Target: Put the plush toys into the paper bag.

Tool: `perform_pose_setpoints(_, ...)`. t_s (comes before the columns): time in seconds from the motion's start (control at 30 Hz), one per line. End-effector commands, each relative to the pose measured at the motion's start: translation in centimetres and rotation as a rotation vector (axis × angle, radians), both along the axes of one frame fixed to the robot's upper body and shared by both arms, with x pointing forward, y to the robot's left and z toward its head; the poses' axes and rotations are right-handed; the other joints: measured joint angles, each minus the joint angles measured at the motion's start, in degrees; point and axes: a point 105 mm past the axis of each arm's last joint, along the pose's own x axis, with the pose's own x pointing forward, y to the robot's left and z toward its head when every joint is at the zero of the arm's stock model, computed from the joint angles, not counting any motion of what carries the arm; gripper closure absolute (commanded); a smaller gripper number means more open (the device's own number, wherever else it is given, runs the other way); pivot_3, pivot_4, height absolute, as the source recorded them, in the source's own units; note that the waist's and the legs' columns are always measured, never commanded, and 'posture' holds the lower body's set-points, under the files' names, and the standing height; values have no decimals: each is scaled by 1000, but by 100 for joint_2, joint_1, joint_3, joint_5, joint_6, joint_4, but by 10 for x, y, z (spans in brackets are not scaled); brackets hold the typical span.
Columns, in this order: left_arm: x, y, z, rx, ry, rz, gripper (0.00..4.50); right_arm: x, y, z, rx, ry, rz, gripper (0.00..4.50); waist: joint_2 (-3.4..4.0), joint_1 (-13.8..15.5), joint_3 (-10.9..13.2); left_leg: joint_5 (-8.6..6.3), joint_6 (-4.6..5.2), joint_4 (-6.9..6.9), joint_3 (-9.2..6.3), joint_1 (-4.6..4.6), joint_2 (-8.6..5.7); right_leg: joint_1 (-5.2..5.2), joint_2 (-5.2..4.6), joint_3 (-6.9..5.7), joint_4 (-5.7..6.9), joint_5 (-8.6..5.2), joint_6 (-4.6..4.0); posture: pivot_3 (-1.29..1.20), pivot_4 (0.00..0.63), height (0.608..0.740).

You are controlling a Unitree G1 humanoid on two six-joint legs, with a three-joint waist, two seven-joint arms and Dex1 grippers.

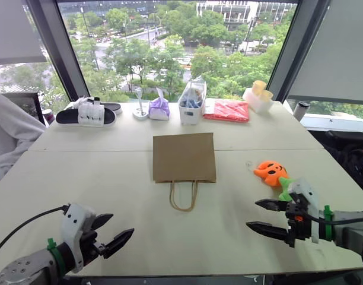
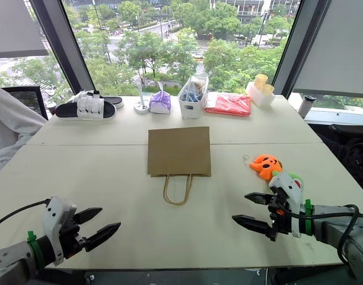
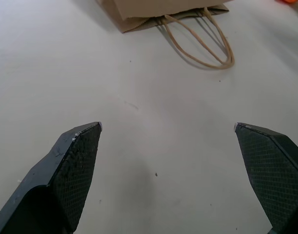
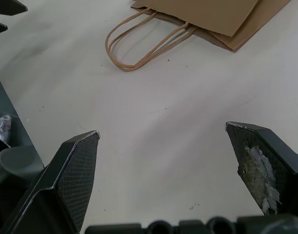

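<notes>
The brown paper bag (image 1: 184,157) lies flat in the middle of the table, its loop handles (image 1: 183,196) pointing toward me. The orange plush toy (image 1: 270,172) sits to the right of the bag. The green plush toy (image 1: 285,189) lies just in front of it, partly hidden behind my right gripper (image 1: 252,214). That gripper hovers open and empty over the table, beside the green toy. My left gripper (image 1: 122,224) is open and empty near the front left edge. The left wrist view shows the bag's handles (image 3: 207,44) beyond the spread fingers.
Along the far edge stand black-and-white slippers (image 1: 88,113), a purple pouch (image 1: 159,108), a white box with a clear plastic bag (image 1: 191,104), a red packet (image 1: 227,110) and a tub of yellow cups (image 1: 257,97). A person's sleeve (image 1: 9,133) shows at the left.
</notes>
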Motion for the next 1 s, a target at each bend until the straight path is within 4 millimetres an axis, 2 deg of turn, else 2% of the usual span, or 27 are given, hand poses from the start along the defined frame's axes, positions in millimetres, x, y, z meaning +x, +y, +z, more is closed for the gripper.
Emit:
perform_pose_setpoints(0.03,0,1,9,13,-32,-5,0,1,0,7,-5,-53,-7,23,0,0,0,0,0,0,0,0,0,0,0,0,0,0,0,0,150,740)
perform_pose_setpoints(0.5,6,4,13,2,-50,-4,0,1,-5,5,-3,-67,-36,23,0,0,0,0,0,0,0,0,0,0,0,0,0,0,0,0,150,740)
perform_pose_setpoints(0.63,16,11,17,149,-96,-57,0,8,-6,6,-8,-95,-51,23,0,0,0,0,0,1,-1,1,0,0,2,-1,1,0,-1,0,150,740)
perform_pose_setpoints(0.73,28,19,27,341,-185,-164,0,10,0,13,-4,-121,-42,23,3,-2,1,1,-1,0,1,1,-1,-1,3,0,1,-1,-3,0,150,740)
perform_pose_setpoints(0.87,51,7,46,336,-263,-305,0,2,17,15,-4,-140,-2,23,3,32,2,0,-1,-1,0,-4,-2,-3,2,-3,-1,-1,-3,0,150,740)
perform_pose_setpoints(1.0,78,-6,34,467,-346,-492,0,-1,37,14,18,-163,7,23,1,-7,1,0,0,-2,1,-3,-5,-3,0,-2,-1,8,14,0,150,740)
